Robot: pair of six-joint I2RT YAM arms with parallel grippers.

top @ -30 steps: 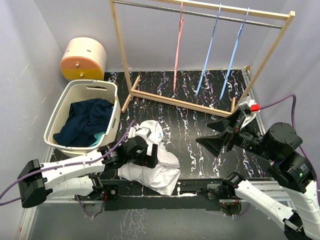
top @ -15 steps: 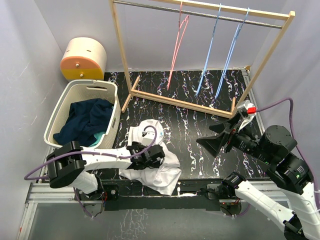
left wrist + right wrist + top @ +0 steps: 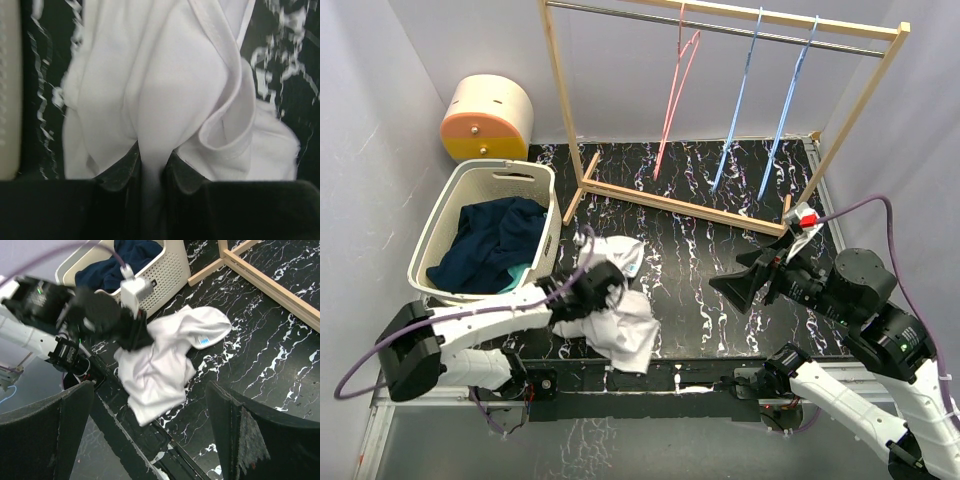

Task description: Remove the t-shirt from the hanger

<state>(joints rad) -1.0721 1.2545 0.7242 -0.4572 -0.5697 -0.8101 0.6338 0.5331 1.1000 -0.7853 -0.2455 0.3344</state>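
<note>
The white t-shirt lies bunched at the table's near edge, lifted at its upper left. My left gripper is shut on a fold of the t-shirt, with cloth pinched between the black fingers. In the right wrist view the t-shirt hangs from the left gripper. No hanger shows in the shirt. A pink hanger hangs bare on the rack. My right gripper hovers open to the right of the shirt, its own view showing nothing between the fingers.
A cream laundry basket with dark blue clothing stands at the left, right beside the left arm. Behind it sits an orange and cream drum. The wooden rack at the back also carries two blue hangers.
The left gripper has shut on the t-shirt and pulled it up and left, bunching the cloth. The right arm has shifted slightly left and stays open.
</note>
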